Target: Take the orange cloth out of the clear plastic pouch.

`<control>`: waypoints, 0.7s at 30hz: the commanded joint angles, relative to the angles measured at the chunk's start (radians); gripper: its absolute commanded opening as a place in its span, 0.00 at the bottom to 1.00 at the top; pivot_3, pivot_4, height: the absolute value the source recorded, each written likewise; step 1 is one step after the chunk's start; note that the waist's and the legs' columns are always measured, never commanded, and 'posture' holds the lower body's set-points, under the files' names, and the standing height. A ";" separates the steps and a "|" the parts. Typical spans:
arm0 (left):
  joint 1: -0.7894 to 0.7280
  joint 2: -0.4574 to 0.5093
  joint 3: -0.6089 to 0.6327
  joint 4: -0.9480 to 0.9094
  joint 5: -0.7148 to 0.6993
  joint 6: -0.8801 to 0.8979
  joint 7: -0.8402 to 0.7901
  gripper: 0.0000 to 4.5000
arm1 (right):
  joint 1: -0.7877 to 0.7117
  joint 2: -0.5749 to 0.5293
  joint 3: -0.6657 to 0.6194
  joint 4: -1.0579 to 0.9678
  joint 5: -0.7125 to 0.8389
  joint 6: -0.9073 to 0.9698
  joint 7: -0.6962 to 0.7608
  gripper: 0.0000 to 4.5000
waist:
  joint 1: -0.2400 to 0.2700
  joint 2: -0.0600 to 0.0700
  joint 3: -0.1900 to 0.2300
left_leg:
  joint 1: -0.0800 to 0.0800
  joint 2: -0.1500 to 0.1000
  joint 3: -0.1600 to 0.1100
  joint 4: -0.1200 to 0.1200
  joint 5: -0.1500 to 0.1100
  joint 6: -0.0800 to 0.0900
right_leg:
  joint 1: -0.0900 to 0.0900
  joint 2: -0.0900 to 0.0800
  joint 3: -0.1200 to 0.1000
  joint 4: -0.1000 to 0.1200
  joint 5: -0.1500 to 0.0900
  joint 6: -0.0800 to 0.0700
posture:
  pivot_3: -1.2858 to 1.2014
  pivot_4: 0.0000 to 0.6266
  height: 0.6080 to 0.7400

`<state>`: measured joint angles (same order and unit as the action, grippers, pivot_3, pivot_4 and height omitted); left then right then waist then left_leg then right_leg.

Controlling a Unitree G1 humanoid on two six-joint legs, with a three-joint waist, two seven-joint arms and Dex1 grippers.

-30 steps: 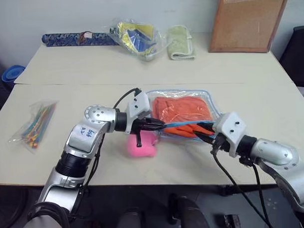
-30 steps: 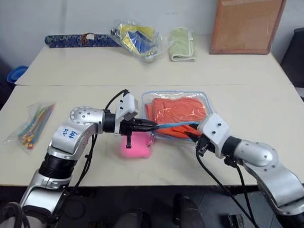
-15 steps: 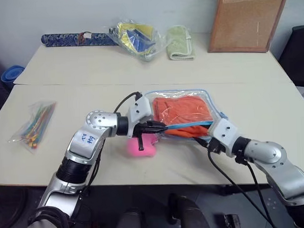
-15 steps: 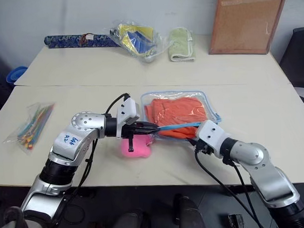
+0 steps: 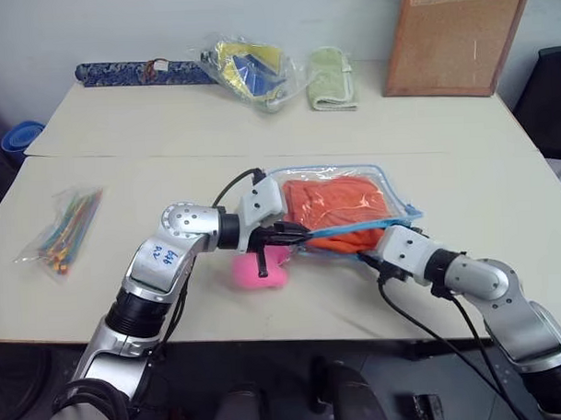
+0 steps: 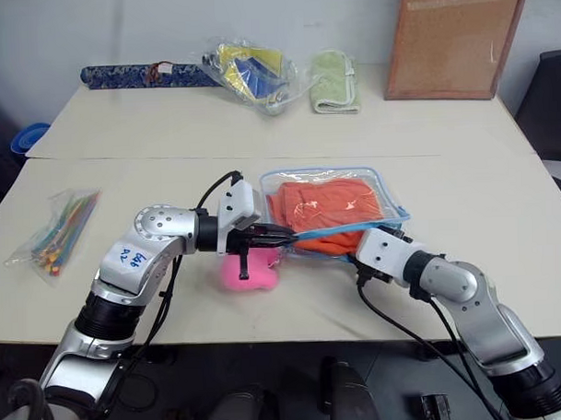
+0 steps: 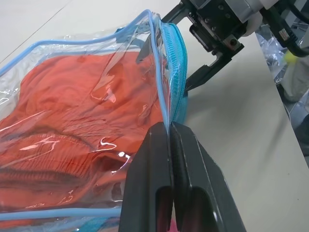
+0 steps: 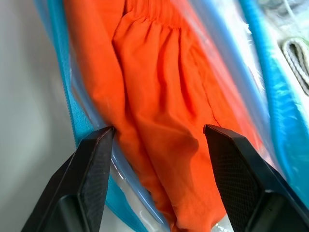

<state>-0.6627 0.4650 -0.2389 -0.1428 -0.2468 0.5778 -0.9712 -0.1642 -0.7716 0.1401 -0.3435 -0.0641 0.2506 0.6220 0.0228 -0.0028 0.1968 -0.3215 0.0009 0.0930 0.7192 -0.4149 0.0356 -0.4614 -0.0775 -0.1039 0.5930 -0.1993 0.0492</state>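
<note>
Near the table's front edge, left gripper pinches the clear plastic pouch's blue zipper rim up while right gripper, fingers spread, straddles the orange cloth at the mouth.

The orange cloth is bright orange. The clear plastic pouch is transparent with light blue zipper trim. The counter is pale cream. At its far edge lie a pale green towel, a dark blue patterned roll and a brown corkboard. The fingers are black.
</note>
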 commanded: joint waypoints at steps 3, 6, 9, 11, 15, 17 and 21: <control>-0.021 -0.002 0.002 -0.023 -0.006 -0.026 0.002 0.00 | -0.020 -0.011 0.025 0.012 -0.068 -0.072 0.022 0.68 | 0.000 0.000 0.000 | 0.000 0.000 0.000 0.000 0.000 0.000 | 0.000 0.000 0.000 0.000 0.000 0.000 | 0.52 0.24 1.00; -0.023 -0.003 0.001 -0.022 -0.006 -0.029 0.002 0.00 | -0.031 -0.017 0.041 0.036 -0.108 -0.107 0.035 0.68 | 0.000 0.000 0.000 | 0.000 0.000 0.000 0.000 0.000 0.000 | 0.000 0.000 0.000 0.000 0.000 0.000 | 0.52 0.24 1.00; -0.024 -0.004 0.000 -0.022 -0.008 -0.030 0.003 0.00 | -0.051 -0.009 0.059 0.071 -0.147 -0.139 0.034 0.68 | -0.002 0.000 0.000 | 0.000 0.000 0.000 0.000 0.000 0.000 | 0.000 0.000 0.000 0.000 0.000 0.000 | 0.52 0.24 1.00; -0.024 -0.005 -0.001 -0.024 -0.009 -0.029 0.003 0.00 | -0.077 0.013 0.068 0.099 -0.164 -0.141 0.023 0.68 | -0.002 0.000 0.000 | 0.000 0.000 0.000 0.000 0.000 0.000 | 0.000 0.000 0.000 0.000 0.000 0.000 | 0.52 0.24 1.00; -0.022 -0.005 0.000 -0.027 -0.011 -0.026 0.004 0.00 | -0.132 0.074 0.067 0.148 -0.154 -0.123 0.018 0.68 | -0.002 0.000 0.000 | 0.000 0.000 0.000 0.000 0.000 -0.001 | 0.000 0.000 0.000 0.000 0.000 0.000 | 0.52 0.24 1.00; -0.018 -0.002 0.002 -0.026 -0.013 -0.026 0.001 0.00 | -0.154 0.115 0.052 0.159 -0.112 -0.090 0.027 0.68 | -0.002 0.000 0.000 | 0.000 0.000 0.000 0.000 0.000 -0.001 | 0.000 0.000 0.000 0.000 0.000 0.000 | 0.52 0.24 1.00; -0.010 0.011 0.002 -0.016 -0.006 -0.041 -0.006 0.00 | -0.203 0.121 0.090 0.232 -0.151 -0.092 0.054 0.68 | -0.004 0.000 0.000 | 0.000 0.001 0.000 0.000 0.000 -0.001 | 0.000 0.000 0.000 0.000 0.000 0.000 | 0.52 0.24 1.00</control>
<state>-0.6625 0.4717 -0.2463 -0.1418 -0.2464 0.5588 -0.9723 -0.3557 -0.6341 0.2229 -0.1323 -0.1908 0.1724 0.6654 0.0192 -0.0026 0.1969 -0.3212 0.0015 0.0928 0.7192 -0.4145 0.0348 -0.4613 -0.0777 -0.1040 0.5931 -0.1993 0.0491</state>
